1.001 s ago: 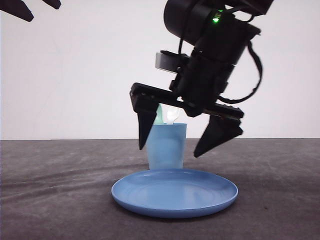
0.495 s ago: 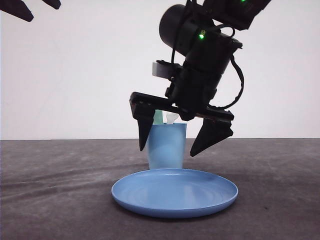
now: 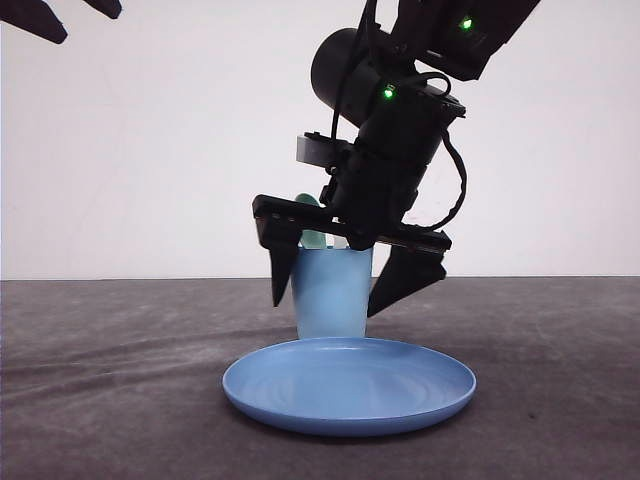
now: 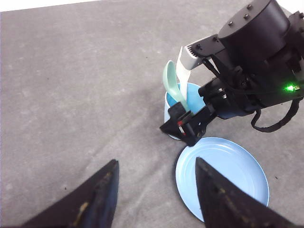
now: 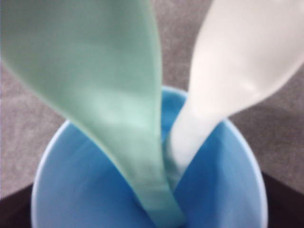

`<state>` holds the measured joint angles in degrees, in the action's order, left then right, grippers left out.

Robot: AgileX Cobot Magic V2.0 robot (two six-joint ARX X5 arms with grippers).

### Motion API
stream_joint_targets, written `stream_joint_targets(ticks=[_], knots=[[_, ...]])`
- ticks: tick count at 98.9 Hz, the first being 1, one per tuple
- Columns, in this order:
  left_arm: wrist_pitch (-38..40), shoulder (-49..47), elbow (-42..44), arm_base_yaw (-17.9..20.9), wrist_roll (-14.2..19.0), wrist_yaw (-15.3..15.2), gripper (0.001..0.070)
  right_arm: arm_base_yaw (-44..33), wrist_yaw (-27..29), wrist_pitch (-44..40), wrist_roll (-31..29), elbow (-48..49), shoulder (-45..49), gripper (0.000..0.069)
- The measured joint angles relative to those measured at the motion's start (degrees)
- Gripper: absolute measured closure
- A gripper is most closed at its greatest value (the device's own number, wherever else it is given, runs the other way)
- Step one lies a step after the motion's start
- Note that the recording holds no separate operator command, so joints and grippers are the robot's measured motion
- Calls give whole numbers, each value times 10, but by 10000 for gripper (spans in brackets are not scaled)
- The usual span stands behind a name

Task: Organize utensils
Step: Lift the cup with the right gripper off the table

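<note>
Right end effector (image 3: 325, 297) straddles cup (image 3: 331, 296) holding spoon (image 4: 174, 85), fork (image 4: 182, 69).

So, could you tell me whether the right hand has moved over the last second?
Yes. The right hand has dropped lower and shifted slightly left, its fingers now straddling the cup.

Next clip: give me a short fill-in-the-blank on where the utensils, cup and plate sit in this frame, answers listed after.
1. The mint-green spoon and the white fork both stand inside the light blue ____.
2. The cup stands just behind the round blue ____.
3. The right gripper straddles the cup with its jaws ____.
4. The left gripper hangs high above the ____-coloured table.

Missing words: cup; plate; open; grey
</note>
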<state>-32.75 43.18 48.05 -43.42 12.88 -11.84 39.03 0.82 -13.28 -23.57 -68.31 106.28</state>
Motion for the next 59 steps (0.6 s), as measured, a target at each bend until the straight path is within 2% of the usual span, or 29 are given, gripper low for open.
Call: stream_joint_targets(ticks=[8,15,37,59], knots=[[0,0,0,0,0,0,405,0,8,0,8,0,0,238],[0,0,0,0,0,0,405,0,8,0,12,-1,0,280],[0,0,0,0,0,0,405,0,9,-43,32,-10,-11,286],[0,0,0,0,0,0,405,10,35,-108,76,-30,-101,287]])
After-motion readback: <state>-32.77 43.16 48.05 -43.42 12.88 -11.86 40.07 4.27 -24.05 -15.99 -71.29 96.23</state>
